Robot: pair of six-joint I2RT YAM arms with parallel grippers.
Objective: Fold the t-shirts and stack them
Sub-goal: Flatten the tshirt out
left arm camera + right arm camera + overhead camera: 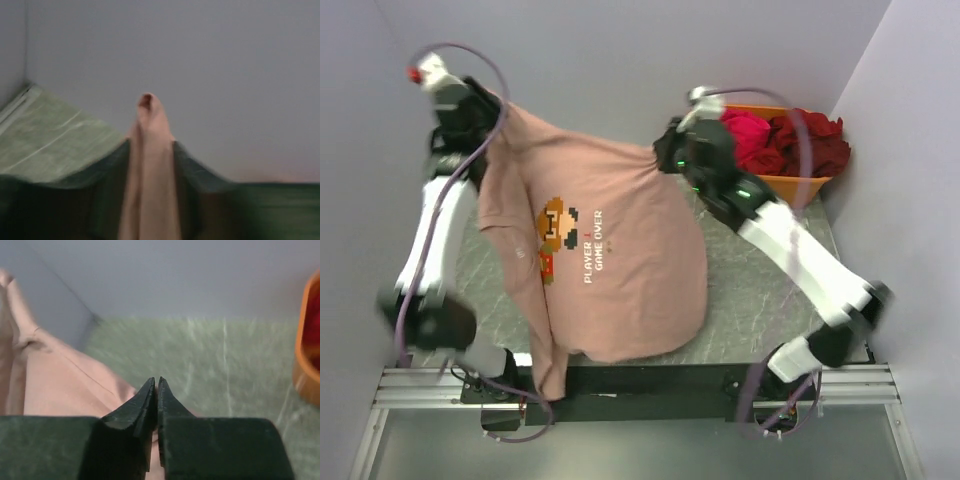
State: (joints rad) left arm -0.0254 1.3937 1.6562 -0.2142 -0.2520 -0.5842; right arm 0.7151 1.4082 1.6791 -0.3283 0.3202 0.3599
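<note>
At 6 o'clock, near edge of table (760,290): lower part of salmon-pink t-shirt (640,290), draped over the edge, one sleeve trailing past it.
Centre: chest of the same shirt, pixel figure and white lettering facing up, cloth rising toward the far side.
10 o'clock, far: left gripper (492,105), raised, pinching a narrow fold of the shirt's edge; wrist view blurred.
1 o'clock, far: right gripper (665,155), raised, jaws nearly together, clamped on the shirt's opposite edge.
2 o'clock, far corner: orange tub (800,183), containing magenta t-shirt (748,135) and dark red t-shirt (815,140), both bunched.
</note>
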